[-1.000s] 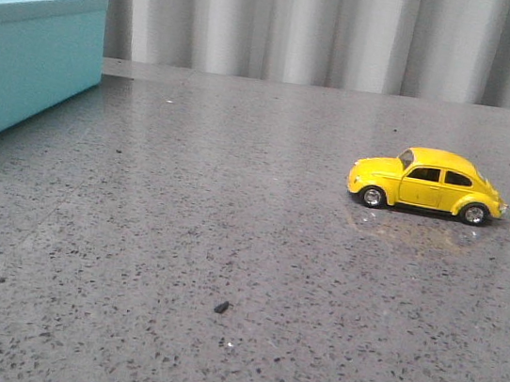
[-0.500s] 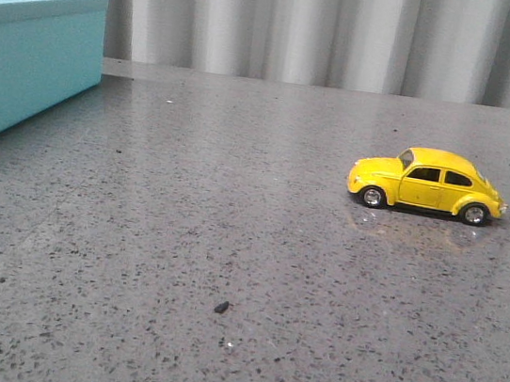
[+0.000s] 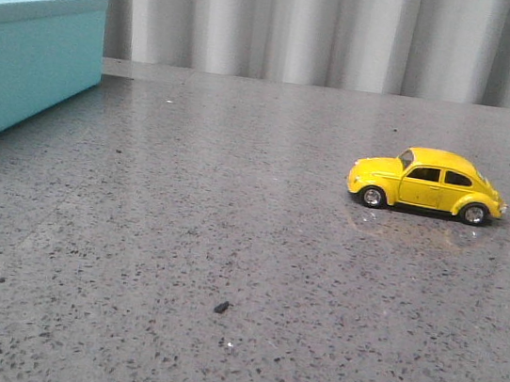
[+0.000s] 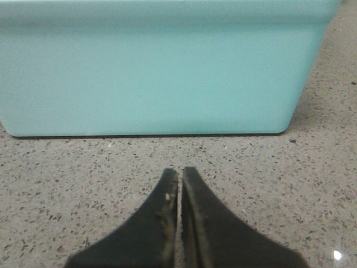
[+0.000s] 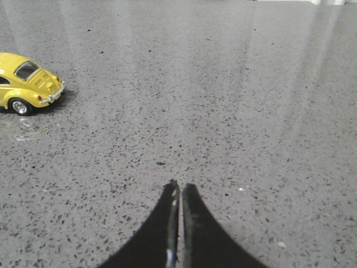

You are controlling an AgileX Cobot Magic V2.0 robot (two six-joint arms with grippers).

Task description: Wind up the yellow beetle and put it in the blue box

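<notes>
The yellow beetle (image 3: pixel 427 182) stands on its wheels on the grey speckled table at the right, nose pointing left. Its rear end also shows in the right wrist view (image 5: pixel 25 84). The blue box (image 3: pixel 27 54) stands at the far left, lid on; its long side fills the left wrist view (image 4: pixel 162 67). My left gripper (image 4: pixel 180 170) is shut and empty, a short way in front of the box's side. My right gripper (image 5: pixel 179 185) is shut and empty over bare table, well apart from the beetle. Neither gripper shows in the front view.
A grey pleated curtain (image 3: pixel 334 31) runs behind the table's far edge. A small dark speck (image 3: pixel 221 307) lies on the table (image 3: pixel 231 226) near the front middle.
</notes>
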